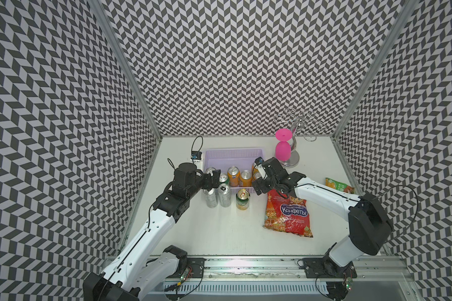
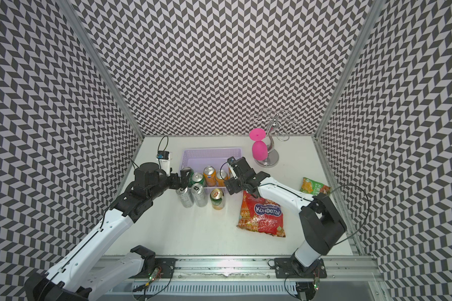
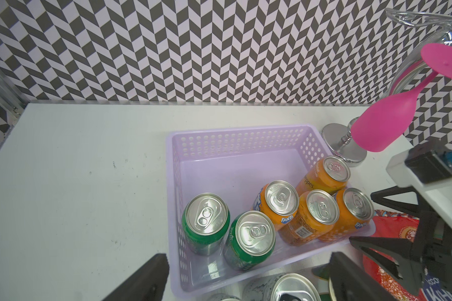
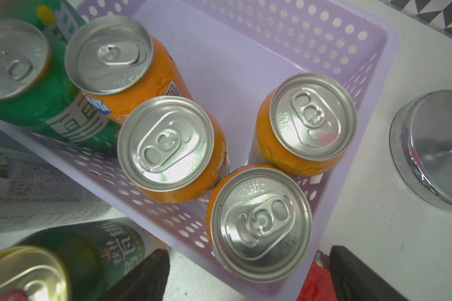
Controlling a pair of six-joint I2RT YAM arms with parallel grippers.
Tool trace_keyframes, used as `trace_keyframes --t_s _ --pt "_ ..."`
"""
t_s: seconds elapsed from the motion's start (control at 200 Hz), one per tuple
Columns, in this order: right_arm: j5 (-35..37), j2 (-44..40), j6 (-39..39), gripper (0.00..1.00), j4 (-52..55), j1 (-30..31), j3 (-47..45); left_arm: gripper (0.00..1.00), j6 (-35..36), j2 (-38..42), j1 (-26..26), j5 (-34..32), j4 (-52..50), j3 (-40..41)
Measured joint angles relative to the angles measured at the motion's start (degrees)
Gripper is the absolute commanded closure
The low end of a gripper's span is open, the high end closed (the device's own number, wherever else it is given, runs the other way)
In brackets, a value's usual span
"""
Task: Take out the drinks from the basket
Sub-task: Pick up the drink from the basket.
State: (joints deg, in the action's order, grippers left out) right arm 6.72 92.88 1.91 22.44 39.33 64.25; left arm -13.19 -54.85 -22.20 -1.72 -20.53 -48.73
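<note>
Left wrist view: the pale-lilac perforated basket (image 3: pixel 235 135) stands on the white table (image 3: pixel 76 169) with six drinks upright in its near half. Two green cans (image 3: pixel 206 216) stand side by side at one end and four orange ones cluster at the other. One Fanta can (image 3: pixel 279 200) shows "FANTA" in a blue badge, and so does the corner Fanta can (image 3: pixel 358 208). The rear orange can (image 3: pixel 334 169) shows only "…ppes". The barcode can (image 3: pixel 321 211) between them shows print too small to read. The left gripper (image 3: pixel 248 258) hangs over the basket's near wall, jaws spread wide, holding nothing.

In the right wrist view the right gripper (image 4: pixel 248 252) is just as wide apart and empty, above the corner Fanta can. The barcode can reads "Grapefruit" down its side, and a green can bears white Chinese characters.

In both top views three drinks stand on the table just outside the basket's near wall: two slim silver cans (image 1: pixel 210 196) and a dark green gold-topped can (image 1: pixel 242 199). A red bag (image 1: pixel 287 211) lettered "Ассортимент Конфеты" lies partly under the right arm, with a green snack bag (image 1: pixel 339 185) beyond it. A pink glass (image 1: pixel 282 149) hangs upside down on a chrome rack (image 1: pixel 294 159).
</note>
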Motion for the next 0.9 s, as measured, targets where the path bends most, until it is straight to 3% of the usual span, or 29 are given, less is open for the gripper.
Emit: trace_keyframes --t_s 0.896 --pt "2.1 4.85 1.18 0.4 -3.39 0.02 1.07 0.01 -0.24 -0.55 0.11 0.61 0.0 0.13"
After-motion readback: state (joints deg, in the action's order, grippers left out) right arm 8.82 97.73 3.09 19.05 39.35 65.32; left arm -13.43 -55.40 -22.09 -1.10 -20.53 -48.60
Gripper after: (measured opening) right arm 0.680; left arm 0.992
